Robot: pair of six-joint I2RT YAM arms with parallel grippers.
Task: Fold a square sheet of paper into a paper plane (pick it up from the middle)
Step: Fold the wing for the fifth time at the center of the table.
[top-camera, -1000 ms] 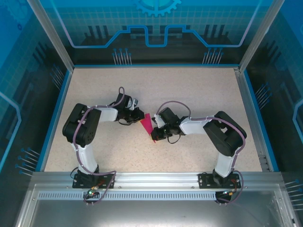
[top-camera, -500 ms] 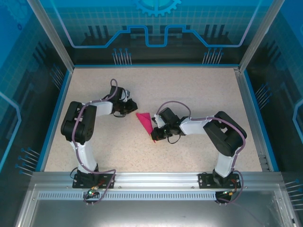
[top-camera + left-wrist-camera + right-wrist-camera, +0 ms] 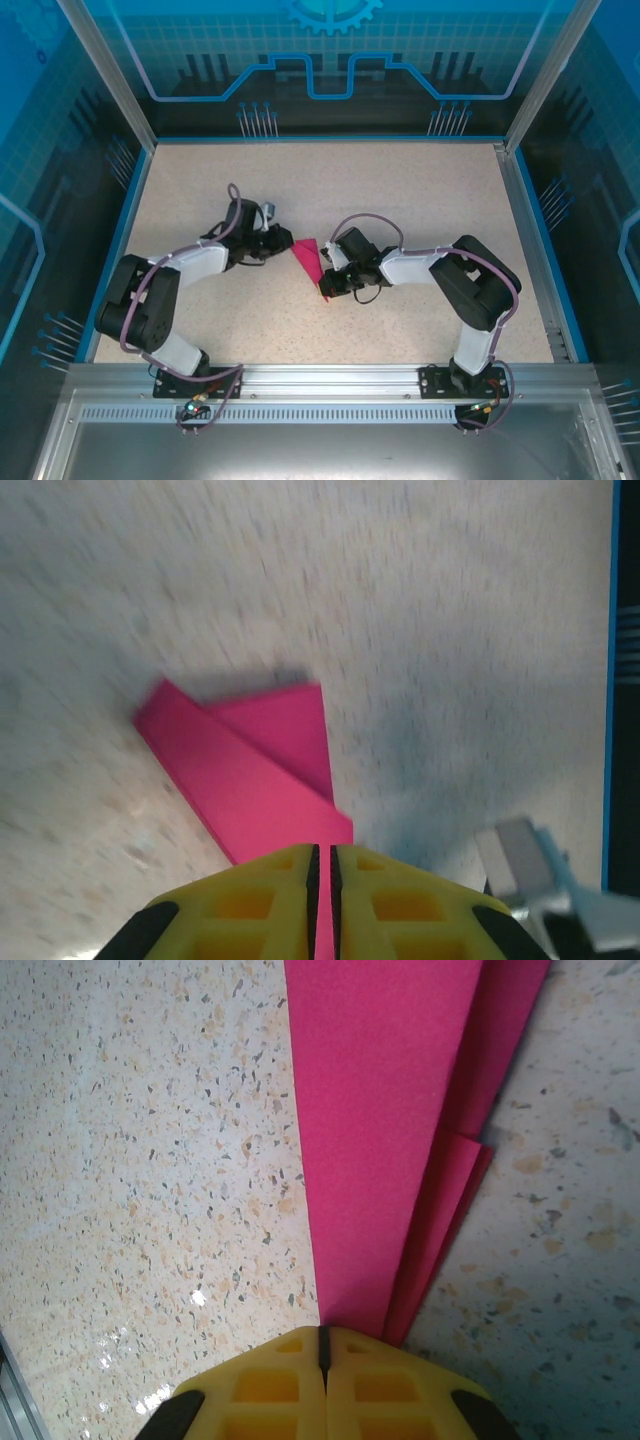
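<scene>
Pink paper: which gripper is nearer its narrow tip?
Right. The right gripper sits shut at the pink paper's narrow tip; the left gripper hovers by its wide far end.

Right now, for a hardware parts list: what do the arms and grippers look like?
Left arm and right arm: black joints, white shells, looping purple cables. Left gripper and right gripper: yellow fingers with moulded pockets and black edging.
</scene>
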